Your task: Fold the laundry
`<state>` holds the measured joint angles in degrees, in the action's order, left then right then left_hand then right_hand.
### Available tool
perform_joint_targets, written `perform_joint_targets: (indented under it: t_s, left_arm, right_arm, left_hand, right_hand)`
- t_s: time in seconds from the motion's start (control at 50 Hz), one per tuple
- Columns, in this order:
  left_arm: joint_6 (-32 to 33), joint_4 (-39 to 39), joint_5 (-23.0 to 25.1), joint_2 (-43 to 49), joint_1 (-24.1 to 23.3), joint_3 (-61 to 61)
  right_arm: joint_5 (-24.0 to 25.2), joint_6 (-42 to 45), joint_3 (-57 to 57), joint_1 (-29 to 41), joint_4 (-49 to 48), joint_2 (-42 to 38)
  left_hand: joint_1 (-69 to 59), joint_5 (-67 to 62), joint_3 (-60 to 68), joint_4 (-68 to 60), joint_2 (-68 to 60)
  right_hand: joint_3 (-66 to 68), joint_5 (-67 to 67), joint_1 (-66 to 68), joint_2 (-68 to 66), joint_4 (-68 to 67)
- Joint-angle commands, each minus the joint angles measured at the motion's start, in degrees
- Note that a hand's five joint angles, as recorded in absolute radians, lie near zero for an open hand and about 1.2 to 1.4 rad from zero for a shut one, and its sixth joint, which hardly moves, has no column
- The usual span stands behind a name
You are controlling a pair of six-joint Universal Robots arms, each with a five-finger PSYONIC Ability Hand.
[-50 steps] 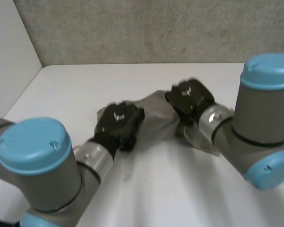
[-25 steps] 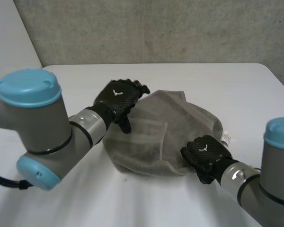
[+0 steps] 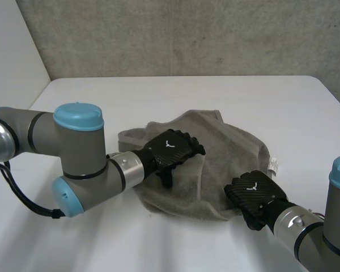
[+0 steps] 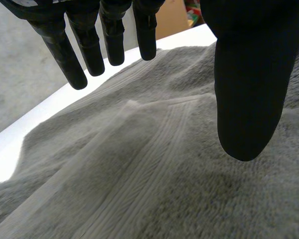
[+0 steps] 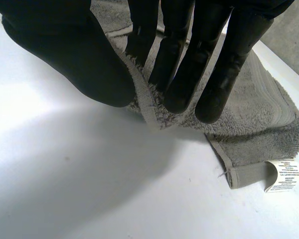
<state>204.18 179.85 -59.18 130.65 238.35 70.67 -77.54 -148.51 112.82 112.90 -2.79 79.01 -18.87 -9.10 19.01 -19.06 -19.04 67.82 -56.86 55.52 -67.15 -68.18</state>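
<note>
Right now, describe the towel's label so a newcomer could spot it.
On the white table lies a crumpled grey towel. At its corner beside the right hand, a small label sticks out from the hem onto the table. It is the only white, printed piece on the grey cloth.

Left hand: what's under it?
The grey towel, its banded middle, lies under the left hand, whose fingers are straight. The table beneath that patch is covered by the towel.
</note>
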Motion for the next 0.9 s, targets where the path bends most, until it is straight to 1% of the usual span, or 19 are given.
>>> perform_joint_targets:
  t_s: [0.02, 0.14, 0.24, 0.36, 0.42, 0.44, 0.46, 0.48, 0.5, 0.52, 0.56, 0.58, 0.62, 0.68, 0.72, 0.74, 0.78, 0.88, 0.9]
  left_arm:
    - [0.61, -1.25, 3.37, 2.23, -0.08, -1.06]
    - [3.25, -1.87, 3.37, 3.64, -0.43, -1.77]
    - [7.37, -3.89, 2.67, 5.84, -1.39, -4.05]
    - [7.82, -5.12, 2.40, 6.90, -2.36, -5.72]
    - [7.82, -5.04, 2.32, 6.90, -2.72, -5.81]
    - [7.82, -5.04, 2.23, 6.90, -2.89, -5.81]
    - [7.90, -5.04, 1.79, 6.90, -3.07, -5.81]
    - [7.90, -5.04, 1.79, 6.90, -3.07, -5.81]
    - [7.90, -4.95, 1.09, 6.90, -3.15, -5.81]
    - [7.90, -4.95, 1.09, 6.90, -3.16, -5.81]
    - [7.90, -4.77, -1.45, 6.63, -3.33, -5.81]
    - [7.90, -4.77, -1.46, 6.63, -3.33, -5.81]
    - [7.99, -4.33, -4.52, 6.28, -3.33, -6.07]
    - [7.99, -3.98, -6.12, 6.02, -3.33, -6.25]
    - [7.91, -3.28, -9.88, 4.53, -3.33, -6.69]
    - [7.91, -3.28, -9.90, 4.52, -3.33, -6.69]
    - [7.90, -2.93, -13.23, 2.60, -3.24, -6.60]
    - [7.82, -3.01, -16.83, -2.49, -2.89, -5.20]
    - [7.82, -3.01, -16.84, -2.51, -2.89, -5.20]
  right_arm:
    - [-0.06, -0.02, -0.06, 0.04, -0.03, 0.00]
    - [-0.06, -0.02, -0.06, 0.04, -0.03, 0.00]
    - [-0.06, -0.02, -0.06, 0.04, -0.03, 0.00]
    - [-0.06, -0.02, -0.06, 0.04, -0.03, 0.00]
    - [0.03, -0.02, -0.06, 0.04, -0.03, 0.00]
    - [0.03, -0.02, -0.06, 0.04, -0.11, -0.08]
    - [0.03, -0.02, -0.06, 0.04, -0.03, -0.08]
    - [0.03, -0.02, -0.06, 0.04, -0.03, -0.08]
    - [0.03, -0.02, -0.06, -0.05, -0.11, -0.08]
    - [0.03, -0.02, -0.06, -0.05, -0.11, -0.08]
    - [0.03, -0.02, -0.06, -0.05, -0.11, -0.08]
    - [0.03, -0.02, -0.06, -0.05, -0.11, -0.08]
    - [-0.06, -0.02, -0.14, -0.05, -0.11, -0.17]
    - [-0.15, -0.02, -0.49, -0.13, -0.03, -0.17]
    - [-0.24, -0.02, -1.02, -0.57, 0.06, -0.17]
    - [-0.24, 0.06, -1.54, -1.27, 0.24, -0.17]
    - [-0.06, -0.02, -2.33, -2.06, 0.59, -0.09]
    - [-0.50, -0.02, -5.67, -2.77, 0.85, 0.09]
    - [-0.68, -0.11, -6.90, -2.77, 0.94, 0.44]
  left_hand:
    - [-3.95, -3.72, 3.81, -3.77, -3.79]
    - [-6.65, -6.42, 6.51, -6.46, -6.48]
    - [-10.00, -9.78, 9.87, -9.82, -9.84]
    - [-15.90, -15.67, 15.76, -15.72, -15.73]
    - [-19.94, -19.71, 19.80, -19.75, -19.77]
    - [-23.43, -23.21, 23.30, -23.25, -23.27]
    - [-30.30, -30.07, 30.16, -30.11, -30.13]
    - [-30.36, -30.14, 30.23, -30.18, -30.20]
    - [-37.19, -36.97, 37.06, -37.01, -37.03]
    - [-37.26, -37.04, 37.12, -37.08, -37.10]
    - [-50.99, -50.76, 50.85, -50.80, -50.82]
    - [-51.05, -50.83, 50.92, -50.87, -50.89]
    - [-60.94, -60.71, 60.80, -60.75, -60.77]
    - [-61.13, -60.90, 60.99, -60.94, -60.96]
    - [-61.13, -60.90, 60.99, -60.94, -60.96]
    - [-61.13, -60.90, 60.99, -60.94, -60.96]
    - [-61.13, -60.90, 60.99, -60.94, -60.96]
    - [-61.13, -60.90, 60.99, -60.94, -60.96]
    - [-61.13, -60.90, 60.99, -60.94, -60.96]
  right_hand:
    - [12.18, -13.14, 24.48, -12.85, -11.82]
    - [12.18, -13.14, 24.48, -12.85, -11.82]
    - [12.18, -13.14, 24.48, -12.85, -11.82]
    - [12.18, -13.14, 24.48, -12.85, -11.82]
    - [12.18, -13.14, 24.48, -12.85, -11.82]
    - [12.18, -13.14, 24.48, -12.85, -11.82]
    - [12.18, -13.14, 24.48, -12.85, -11.82]
    - [12.18, -13.14, 24.48, -12.85, -11.82]
    - [12.18, -13.14, 24.48, -12.85, -11.82]
    - [12.18, -13.14, 24.48, -12.85, -11.82]
    - [12.18, -13.14, 24.48, -12.85, -11.82]
    - [12.18, -13.14, 24.48, -12.85, -11.82]
    - [12.18, -13.14, 24.48, -12.85, -11.82]
    - [12.18, -13.14, 24.48, -12.85, -11.82]
    - [12.18, -13.14, 24.48, -12.85, -11.82]
    - [12.18, -13.14, 24.48, -12.85, -11.82]
    - [12.18, -13.14, 24.48, -12.85, -11.82]
    - [12.18, -13.14, 24.48, -12.85, -11.82]
    - [12.18, -13.14, 24.48, -12.85, -11.82]
